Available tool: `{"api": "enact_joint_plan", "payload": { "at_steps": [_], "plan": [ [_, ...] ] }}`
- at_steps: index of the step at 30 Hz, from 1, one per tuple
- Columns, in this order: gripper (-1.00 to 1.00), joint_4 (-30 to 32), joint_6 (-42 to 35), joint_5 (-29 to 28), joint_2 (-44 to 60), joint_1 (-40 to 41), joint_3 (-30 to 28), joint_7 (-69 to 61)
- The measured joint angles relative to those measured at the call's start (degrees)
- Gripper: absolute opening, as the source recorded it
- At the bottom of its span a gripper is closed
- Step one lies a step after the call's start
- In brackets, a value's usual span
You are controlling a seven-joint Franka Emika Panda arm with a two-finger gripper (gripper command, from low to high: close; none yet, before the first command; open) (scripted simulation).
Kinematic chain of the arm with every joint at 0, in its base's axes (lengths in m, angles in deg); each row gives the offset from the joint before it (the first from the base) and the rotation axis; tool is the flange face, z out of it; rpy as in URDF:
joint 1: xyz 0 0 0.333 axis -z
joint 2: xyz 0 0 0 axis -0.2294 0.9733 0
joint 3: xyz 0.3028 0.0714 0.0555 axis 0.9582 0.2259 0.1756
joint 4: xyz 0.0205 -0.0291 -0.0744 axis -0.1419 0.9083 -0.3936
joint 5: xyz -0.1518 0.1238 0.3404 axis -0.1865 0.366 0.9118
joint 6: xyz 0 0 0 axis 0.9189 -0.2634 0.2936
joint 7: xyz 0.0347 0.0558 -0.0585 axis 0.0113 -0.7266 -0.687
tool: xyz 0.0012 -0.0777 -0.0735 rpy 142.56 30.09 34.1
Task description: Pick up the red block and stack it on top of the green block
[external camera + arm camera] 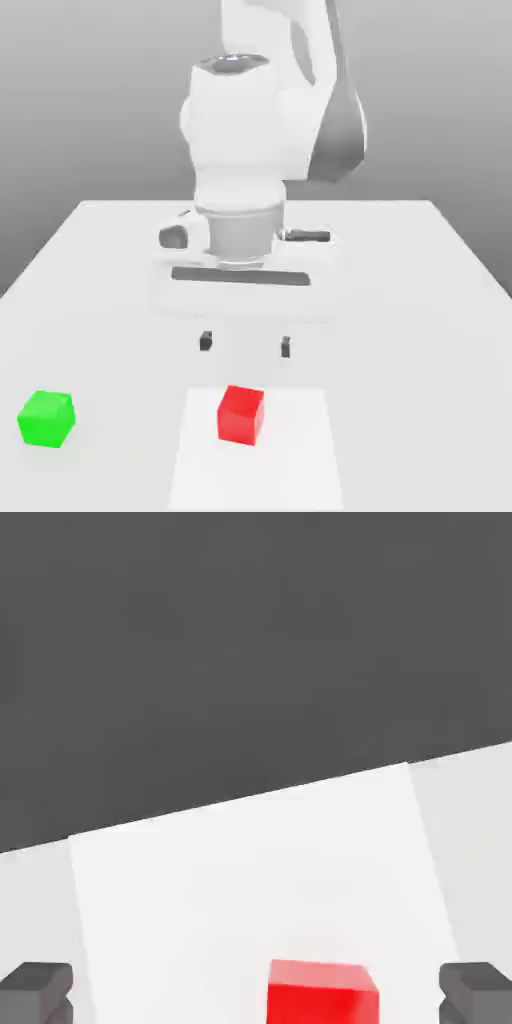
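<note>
Nothing done yet: gripper [245,344] spread wide, empty above table [420,260], red block [241,414] unlifted, green block [46,418] well apart; grasp, lift, stacking remain.

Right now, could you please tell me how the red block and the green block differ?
The red block is bright red; the green block is bright green. The red block sits on a lighter white patch of the table, just in front of the open fingers; the green block sits on the plain table toward the exterior view's left. Both are same-sized plain cubes resting flat.
</note>
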Motion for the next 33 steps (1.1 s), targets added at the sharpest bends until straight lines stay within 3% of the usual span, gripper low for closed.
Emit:
{"api": "enact_joint_plan", "payload": {
  "at_steps": [7, 8, 15, 22, 33],
  "plan": [
    [0.00, 0.01, 11.60, -0.46, 14.20, 0.61, 0.59, 0.93],
    [-1.00, -0.20, 13.05, -0.22, 15.91, 0.84, 0.88, 0.79],
    [-1.00, -0.23, 13.28, -0.38, 16.15, 0.94, 0.97, 0.93],
    [-1.00, 1.16, 2.63, -1.74, 4.12, 1.52, 0.24, 1.13],
    [-1.00, -9.32, -5.90, -0.56, 6.27, 18.89, -6.77, -23.08]
  ]
}}
